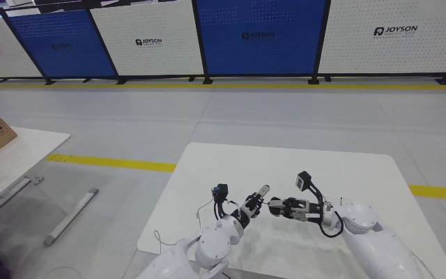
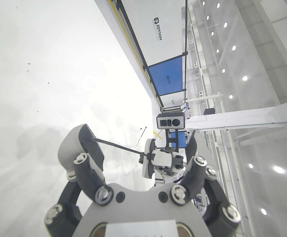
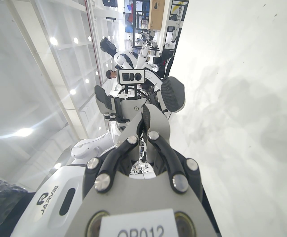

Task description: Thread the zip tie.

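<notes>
Jaws of the right gripper (image 3: 143, 111) pinch the zip tie (image 2: 118, 147) above the counter (image 1: 348, 174), its tip at one pad (image 2: 90, 144) of the left gripper (image 2: 139, 138), whose jaws stand spread. Closing squarely on the strap, without bending it, looks key.

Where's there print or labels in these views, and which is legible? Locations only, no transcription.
White wall panels: logo wordmark, legible.
Blue wall panels: same mark, fainter.
White label on right gripper: code, partly cut off.
Second white label on left gripper: cut off, unreadable.
Cardboard box: print too small.
</notes>
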